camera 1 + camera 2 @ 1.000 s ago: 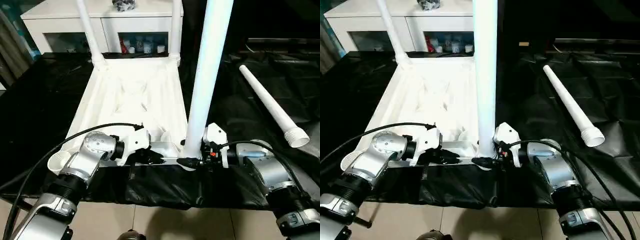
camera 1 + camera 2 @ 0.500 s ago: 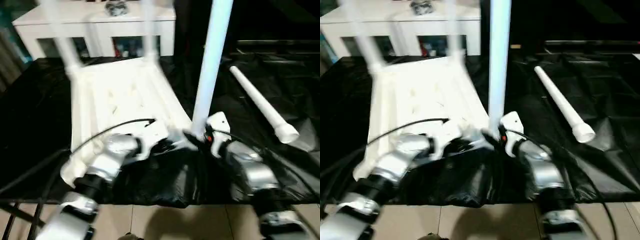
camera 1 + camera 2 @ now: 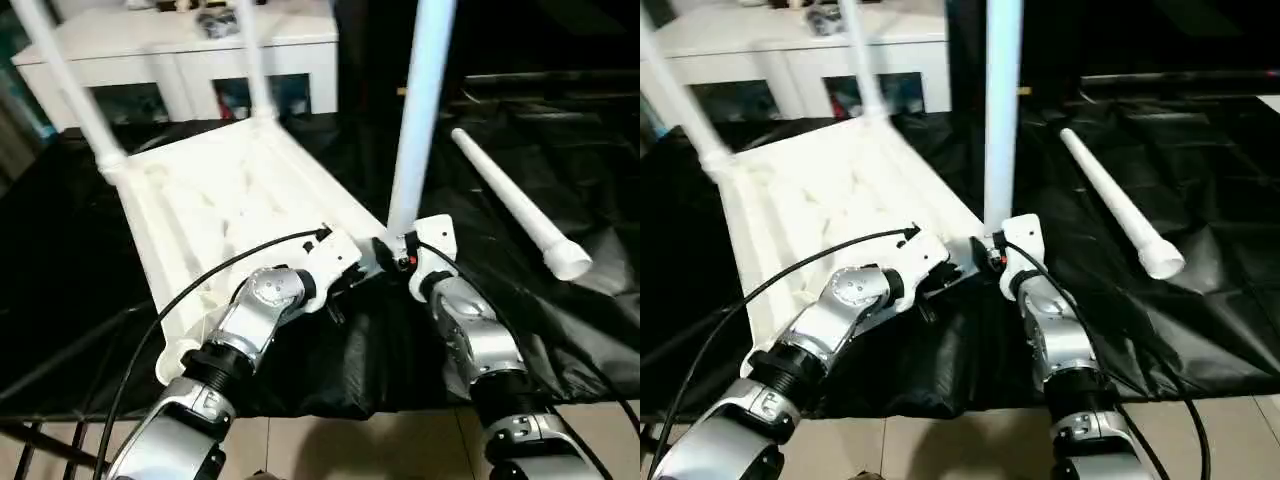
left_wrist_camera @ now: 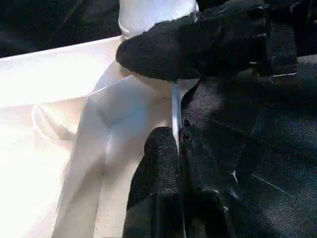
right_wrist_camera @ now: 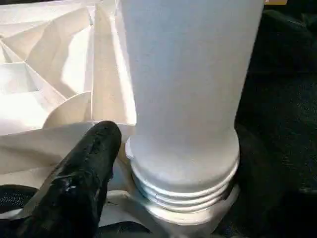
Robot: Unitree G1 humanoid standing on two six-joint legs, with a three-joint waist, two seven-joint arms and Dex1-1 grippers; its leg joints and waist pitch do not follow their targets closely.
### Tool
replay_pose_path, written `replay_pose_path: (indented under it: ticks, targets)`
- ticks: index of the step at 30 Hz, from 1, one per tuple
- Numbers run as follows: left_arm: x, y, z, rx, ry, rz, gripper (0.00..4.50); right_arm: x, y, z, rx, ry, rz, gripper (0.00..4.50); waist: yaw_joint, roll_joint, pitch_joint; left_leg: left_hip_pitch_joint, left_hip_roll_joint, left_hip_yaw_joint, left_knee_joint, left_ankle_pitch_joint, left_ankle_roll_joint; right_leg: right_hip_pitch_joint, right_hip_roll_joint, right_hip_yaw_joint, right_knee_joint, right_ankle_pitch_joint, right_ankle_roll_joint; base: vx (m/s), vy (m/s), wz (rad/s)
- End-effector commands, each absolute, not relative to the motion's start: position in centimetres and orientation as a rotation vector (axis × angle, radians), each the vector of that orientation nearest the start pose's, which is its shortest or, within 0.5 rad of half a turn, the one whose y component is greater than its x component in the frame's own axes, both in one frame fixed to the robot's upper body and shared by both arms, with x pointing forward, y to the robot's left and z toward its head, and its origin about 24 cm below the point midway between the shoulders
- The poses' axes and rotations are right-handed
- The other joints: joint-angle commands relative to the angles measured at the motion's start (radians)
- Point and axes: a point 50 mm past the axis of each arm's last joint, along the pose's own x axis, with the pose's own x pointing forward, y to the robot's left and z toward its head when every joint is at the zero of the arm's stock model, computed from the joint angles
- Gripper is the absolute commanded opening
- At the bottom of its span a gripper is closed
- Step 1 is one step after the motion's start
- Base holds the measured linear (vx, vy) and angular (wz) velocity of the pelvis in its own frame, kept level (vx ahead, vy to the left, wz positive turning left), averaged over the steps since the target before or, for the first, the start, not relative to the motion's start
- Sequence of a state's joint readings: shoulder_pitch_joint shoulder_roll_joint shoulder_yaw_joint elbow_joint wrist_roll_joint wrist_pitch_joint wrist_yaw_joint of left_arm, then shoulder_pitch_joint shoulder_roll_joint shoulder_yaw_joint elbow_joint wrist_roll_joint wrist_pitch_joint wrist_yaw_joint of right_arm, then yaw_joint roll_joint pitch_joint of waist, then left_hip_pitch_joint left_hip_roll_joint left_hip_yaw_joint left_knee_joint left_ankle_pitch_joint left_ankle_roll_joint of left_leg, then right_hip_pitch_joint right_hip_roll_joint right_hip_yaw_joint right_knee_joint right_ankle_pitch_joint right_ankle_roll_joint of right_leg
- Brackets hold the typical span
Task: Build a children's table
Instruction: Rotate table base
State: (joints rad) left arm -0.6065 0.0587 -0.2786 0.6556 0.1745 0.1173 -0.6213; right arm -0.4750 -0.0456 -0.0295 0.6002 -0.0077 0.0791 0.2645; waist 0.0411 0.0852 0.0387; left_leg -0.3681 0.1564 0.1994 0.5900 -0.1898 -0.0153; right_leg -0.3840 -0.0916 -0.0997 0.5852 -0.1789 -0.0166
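The upturned table top [image 3: 225, 195] is lain on the black tabletop [image 3: 560, 170]; its near rim is pinched by the closed left claw [image 4: 171, 144]. The upright leg [image 3: 418, 110] at its corner socket is clamped by the right claw [image 3: 385, 250].

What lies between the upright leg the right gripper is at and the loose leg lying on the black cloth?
In the left eye view, only bare black cloth lies between the upright leg and the loose leg.

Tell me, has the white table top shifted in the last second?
Yes. The table top has turned: its far end swung left against the white cabinet, its near corner, with the upright leg, toward the loose leg.
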Motion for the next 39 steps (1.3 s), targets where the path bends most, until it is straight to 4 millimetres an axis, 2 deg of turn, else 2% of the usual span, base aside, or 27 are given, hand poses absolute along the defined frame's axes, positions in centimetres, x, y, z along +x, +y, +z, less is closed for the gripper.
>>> replay_pose_path:
  ticks: [1,3,5,6,7,8,9,10,11,12,14,15,17,18,19,21,23,25,26,28,29,31,32,34,36,38,39]
  targets:
    - [33.1,4.6,4.6,0.425,0.266,-0.958,0.00,32.6,-10.1,2.1,-0.057,0.257,0.411,4.08,0.002,-0.006,-0.052,0.007,0.075,-0.050,-0.082,-0.325,0.032,0.036,-0.082,0.056,-0.087,-0.319,-0.173,0.000,0.000,0.00]
    - [33.1,4.7,4.5,0.425,0.260,-0.954,0.00,32.5,-11.1,2.5,-0.109,0.234,0.382,4.08,0.003,-0.005,-0.053,0.008,0.076,-0.049,-0.082,-0.321,0.031,0.035,-0.081,0.057,-0.086,-0.303,-0.175,0.000,0.000,0.00]
    - [33.1,4.7,4.5,0.419,0.256,-0.954,0.00,32.3,-12.2,2.9,-0.139,0.221,0.369,4.08,0.008,-0.013,-0.055,0.007,0.077,-0.046,-0.080,-0.284,0.043,0.038,-0.082,0.059,-0.081,-0.254,-0.176,0.000,0.000,0.00]
    - [33.1,4.8,4.5,0.419,0.254,-0.950,0.00,32.2,-12.4,2.9,-0.140,0.218,0.368,4.08,0.008,-0.012,-0.056,0.006,0.077,-0.046,-0.080,-0.276,0.047,0.038,-0.082,0.059,-0.079,-0.248,-0.179,0.000,0.000,0.00]
    - [33.1,4.8,4.5,0.415,0.249,-0.939,0.00,31.8,-13.2,3.3,-0.149,0.210,0.367,4.08,0.008,-0.016,-0.056,0.005,0.077,-0.046,-0.079,-0.270,0.052,0.039,-0.082,0.058,-0.080,-0.245,-0.180,0.000,0.000,0.00]
    - [33.3,5.0,4.7,0.404,0.231,-0.909,0.00,31.3,-13.9,3.8,-0.155,0.199,0.365,4.08,0.020,-0.026,-0.054,0.004,0.078,-0.043,-0.077,-0.236,0.072,0.041,-0.085,0.061,-0.080,-0.251,-0.165,0.000,0.000,0.00]
    - [33.4,5.1,4.8,0.396,0.220,-0.889,0.00,31.0,-14.3,4.0,-0.158,0.193,0.363,4.08,0.020,-0.026,-0.054,0.004,0.078,-0.043,-0.077,-0.236,0.072,0.041,-0.085,0.061,-0.080,-0.251,-0.165,0.000,0.000,0.00]
    - [33.5,5.2,5.0,0.356,0.213,-0.878,0.00,30.7,-14.6,4.3,-0.150,0.190,0.367,4.08,0.025,-0.032,-0.055,0.002,0.079,-0.044,-0.077,-0.210,0.085,0.042,-0.085,0.060,-0.078,-0.246,-0.159,0.000,0.000,0.00]
    - [33.6,5.3,5.4,0.309,0.194,-0.866,0.27,30.3,-15.0,4.7,-0.138,0.181,0.364,4.10,0.021,-0.044,-0.053,-0.003,0.077,-0.042,-0.076,-0.202,0.093,0.043,-0.085,0.059,-0.081,-0.259,-0.156,0.000,0.000,0.00]
    - [33.6,5.3,5.4,0.309,0.194,-0.866,0.44,30.3,-15.0,4.7,-0.138,0.181,0.364,4.11,0.026,-0.039,-0.055,-0.002,0.078,-0.044,-0.075,-0.197,0.093,0.044,-0.088,0.059,-0.078,-0.267,-0.154,0.000,0.000,0.00]
    - [33.6,5.5,5.6,0.284,0.187,-0.864,0.59,30.0,-15.3,5.0,-0.134,0.176,0.359,4.11,0.024,-0.038,-0.059,-0.003,0.078,-0.043,-0.072,-0.178,0.096,0.041,-0.087,0.058,-0.077,-0.265,-0.160,0.000,0.000,0.00]
    - [33.6,5.9,6.0,0.263,0.168,-0.839,0.59,29.5,-15.7,5.2,-0.137,0.177,0.361,4.11,0.024,-0.040,-0.062,-0.004,0.079,-0.042,-0.069,-0.156,0.101,0.036,-0.083,0.059,-0.074,-0.228,-0.167,0.000,0.000,0.00]
    - [33.9,7.0,6.6,0.223,0.138,-0.777,0.75,28.4,-16.1,5.7,-0.138,0.194,0.394,4.11,0.032,-0.040,-0.064,-0.007,0.083,-0.042,-0.063,-0.101,0.140,0.035,-0.080,0.059,-0.059,-0.109,-0.184,0.000,0.000,0.00]
    - [34.2,8.1,7.2,0.189,0.118,-0.719,0.82,27.6,-16.3,5.9,-0.138,0.217,0.434,4.11,0.031,-0.040,-0.064,-0.008,0.081,-0.041,-0.062,-0.100,0.146,0.035,-0.079,0.057,-0.058,-0.099,-0.188,0.000,0.000,0.00]
    - [34.2,8.1,7.2,0.189,0.118,-0.719,0.82,27.6,-16.3,5.9,-0.138,0.217,0.434,4.11,0.033,-0.041,-0.064,-0.008,0.080,-0.040,-0.060,-0.103,0.155,0.036,-0.081,0.057,-0.059,-0.099,-0.192,0.000,0.000,0.00]
    - [34.6,9.7,8.2,0.190,0.078,-0.644,0.82,27.0,-16.1,5.6,-0.120,0.255,0.493,4.11,0.030,-0.039,-0.061,-0.009,0.077,-0.040,-0.060,-0.121,0.151,0.035,-0.080,0.054,-0.064,-0.143,-0.190,0.000,0.000,0.00]
    - [35.0,11.3,9.2,0.213,0.053,-0.558,0.82,26.9,-15.6,5.3,-0.124,0.267,0.542,4.11,0.030,-0.045,-0.057,-0.007,0.077,-0.039,-0.063,-0.152,0.131,0.031,-0.079,0.054,-0.073,-0.212,-0.177,0.000,0.000,0.00]
    - [35.3,13.9,10.2,0.318,0.051,-0.428,0.82,27.0,-14.9,4.8,-0.147,0.291,0.572,4.11,0.029,-0.049,-0.055,-0.008,0.080,-0.042,-0.067,-0.166,0.110,0.032,-0.077,0.054,-0.070,-0.240,-0.163,0.000,0.000,0.00]
    - [35.3,14.6,10.3,0.345,0.058,-0.392,0.82,27.1,-14.8,4.7,-0.149,0.306,0.569,4.11,0.029,-0.045,-0.055,-0.008,0.080,-0.044,-0.068,-0.169,0.105,0.031,-0.078,0.054,-0.070,-0.248,-0.159,0.000,0.000,0.00]
    - [35.2,16.3,10.5,0.392,0.076,-0.312,0.82,27.2,-14.6,4.4,-0.140,0.332,0.562,4.11,0.027,-0.044,-0.055,0.000,0.082,-0.044,-0.069,-0.166,0.080,0.027,-0.074,0.056,-0.068,-0.234,-0.159,0.000,0.000,0.00]
    - [35.0,17.6,10.6,0.439,0.096,-0.250,0.82,27.4,-14.4,4.3,-0.133,0.334,0.564,4.11,0.028,-0.042,-0.055,-0.004,0.082,-0.046,-0.069,-0.150,0.077,0.030,-0.075,0.057,-0.062,-0.202,-0.166,0.000,0.000,0.00]
    - [34.4,19.7,10.7,0.507,0.130,-0.164,0.82,27.7,-13.9,4.4,-0.121,0.333,0.576,4.11,0.029,-0.039,-0.057,0.001,0.081,-0.043,-0.067,-0.134,0.075,0.026,-0.073,0.058,-0.058,-0.161,-0.177,0.000,0.000,0.00]
    - [34.4,19.7,10.7,0.507,0.130,-0.164,0.82,27.7,-13.9,4.4,-0.121,0.333,0.576,4.11,0.030,-0.038,-0.058,0.001,0.082,-0.044,-0.066,-0.128,0.074,0.027,-0.074,0.058,-0.054,-0.143,-0.183,0.000,0.000,0.00]
    - [34.1,20.8,10.7,0.528,0.151,-0.117,0.48,28.0,-13.7,4.5,-0.115,0.338,0.577,3.75,0.035,-0.038,-0.057,0.003,0.081,-0.042,-0.066,-0.121,0.075,0.026,-0.072,0.059,-0.053,-0.113,-0.197,0.000,0.000,0.00]
    - [33.3,22.6,10.3,0.553,0.205,-0.040,0.45,28.6,-13.6,4.1,-0.125,0.372,0.547,3.73,0.045,-0.045,-0.057,0.003,0.081,-0.041,-0.066,-0.125,0.070,0.026,-0.076,0.060,-0.051,-0.121,-0.201,0.000,0.000,0.00]
    - [32.8,24.1,9.6,0.598,0.273,0.015,0.09,29.2,-13.6,3.7,-0.137,0.406,0.525,3.38,0.053,-0.039,-0.056,0.008,0.081,-0.042,-0.066,-0.140,0.051,0.022,-0.076,0.061,-0.050,-0.141,-0.200,0.000,0.000,0.00]
    - [32.6,24.6,9.4,0.607,0.291,0.042,0.09,29.3,-13.6,3.6,-0.143,0.417,0.519,3.38,0.048,-0.043,-0.054,0.003,0.078,-0.041,-0.069,-0.153,0.044,0.024,-0.073,0.060,-0.053,-0.156,-0.192,0.000,0.000,0.00]
